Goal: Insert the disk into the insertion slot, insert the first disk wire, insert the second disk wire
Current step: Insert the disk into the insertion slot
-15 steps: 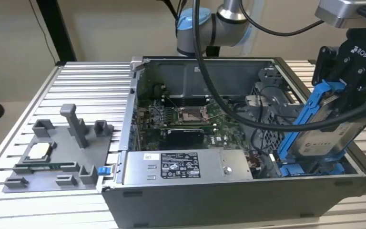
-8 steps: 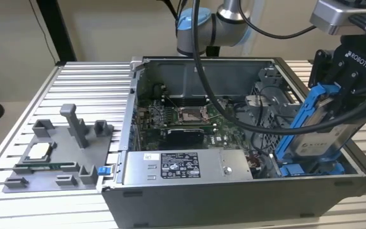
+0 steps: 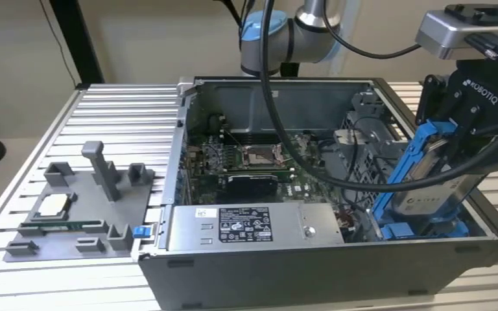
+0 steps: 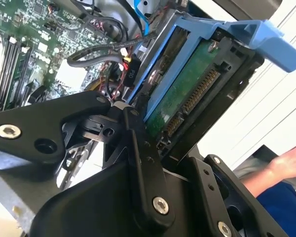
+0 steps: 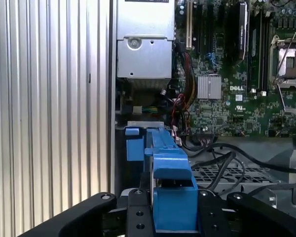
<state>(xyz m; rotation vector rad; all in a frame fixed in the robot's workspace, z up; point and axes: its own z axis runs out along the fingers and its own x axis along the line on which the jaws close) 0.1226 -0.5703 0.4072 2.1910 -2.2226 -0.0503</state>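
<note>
Near the four o'clock corner of the open computer case [image 3: 318, 272] in the exterior view, the pincer [image 3: 461, 152] is clenched on the disk [image 3: 426, 197]. The disk is tilted, its lower end by the insertion slot [image 3: 402, 231]. The motherboard [image 3: 249, 162] lies beyond, toward ten o'clock.

From here I see the fixture tray [image 3: 67, 217] at the exterior view's left of the case [image 3: 318, 272]; inside, the power supply [image 3: 249, 227] sits before the motherboard [image 3: 249, 162], and the disk [image 3: 429, 194] tilts over the insertion slot [image 3: 404, 230] at the exterior view's right.
</note>
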